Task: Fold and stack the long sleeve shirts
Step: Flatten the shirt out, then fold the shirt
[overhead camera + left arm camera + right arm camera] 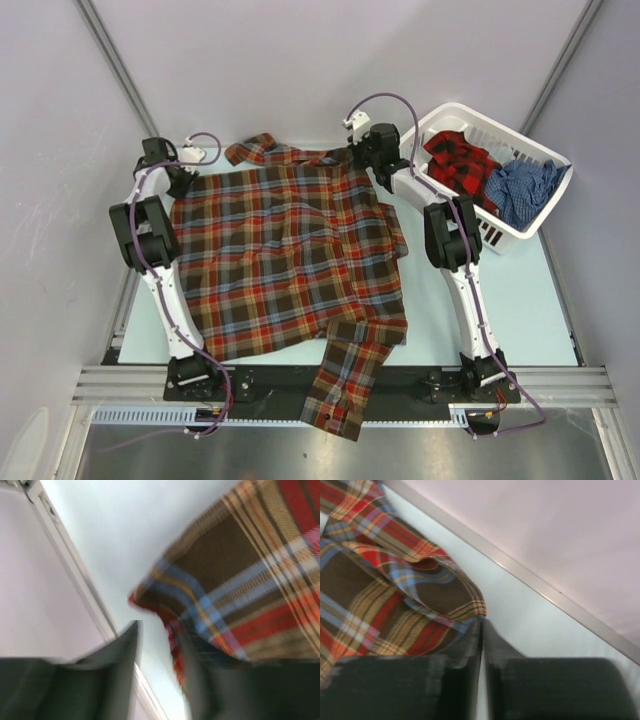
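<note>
Brown plaid shirt (285,255): flat on tabletop (520,300), collar at right edge, long axis left-to-right, one sleeve over near edge. My left gripper (157,630): parted, holding nothing, beside far-left corner. My right gripper (481,622): closed at far-right shoulder edge.

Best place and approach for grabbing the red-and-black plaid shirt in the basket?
Pinch the raised crumple at the middle of the red-and-black plaid shirt, coming straight down: it lies bunched inside the laundry basket, whose walls likely block a sideways approach.
</note>
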Robot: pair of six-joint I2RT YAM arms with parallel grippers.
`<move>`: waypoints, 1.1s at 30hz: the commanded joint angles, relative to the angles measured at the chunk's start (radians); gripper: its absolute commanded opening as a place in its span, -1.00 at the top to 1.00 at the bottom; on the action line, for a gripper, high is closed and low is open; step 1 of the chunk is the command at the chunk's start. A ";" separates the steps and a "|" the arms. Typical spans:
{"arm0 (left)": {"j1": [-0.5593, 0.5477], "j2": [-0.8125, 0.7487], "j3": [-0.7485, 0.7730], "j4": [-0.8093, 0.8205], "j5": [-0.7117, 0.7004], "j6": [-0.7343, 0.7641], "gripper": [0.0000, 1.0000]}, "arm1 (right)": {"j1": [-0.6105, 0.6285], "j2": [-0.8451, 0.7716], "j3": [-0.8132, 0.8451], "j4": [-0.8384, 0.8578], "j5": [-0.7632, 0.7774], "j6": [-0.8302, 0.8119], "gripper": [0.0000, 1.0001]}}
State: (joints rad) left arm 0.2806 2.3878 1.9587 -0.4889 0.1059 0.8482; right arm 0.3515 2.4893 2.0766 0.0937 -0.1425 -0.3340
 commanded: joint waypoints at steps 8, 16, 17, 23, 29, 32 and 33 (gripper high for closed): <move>0.014 -0.112 0.042 0.006 0.225 -0.025 -0.45 | 0.001 -0.014 0.042 0.106 -0.032 -0.033 -0.05; -0.004 -0.018 0.104 0.013 0.278 0.029 -0.40 | -0.005 0.075 0.088 0.184 -0.100 0.010 -0.18; -0.011 -0.006 0.112 0.016 0.272 0.029 -0.39 | -0.005 0.089 0.095 0.198 -0.101 0.015 -0.18; -0.027 0.027 0.117 0.050 0.253 0.060 -0.36 | -0.003 0.167 0.177 0.184 -0.138 0.020 -0.18; -0.034 0.045 0.117 0.075 0.222 0.080 -0.33 | 0.006 0.230 0.237 0.156 -0.149 -0.019 -0.15; -0.034 0.053 0.115 0.078 0.206 0.100 -0.33 | 0.009 0.243 0.258 0.141 -0.161 -0.042 -0.19; -0.034 0.054 0.114 0.076 0.201 0.107 -0.32 | 0.009 0.246 0.258 0.140 -0.166 -0.063 -0.18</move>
State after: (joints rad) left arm 0.2478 2.4329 2.0388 -0.4473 0.3180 0.9085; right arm 0.3527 2.7262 2.2704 0.2035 -0.2768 -0.3443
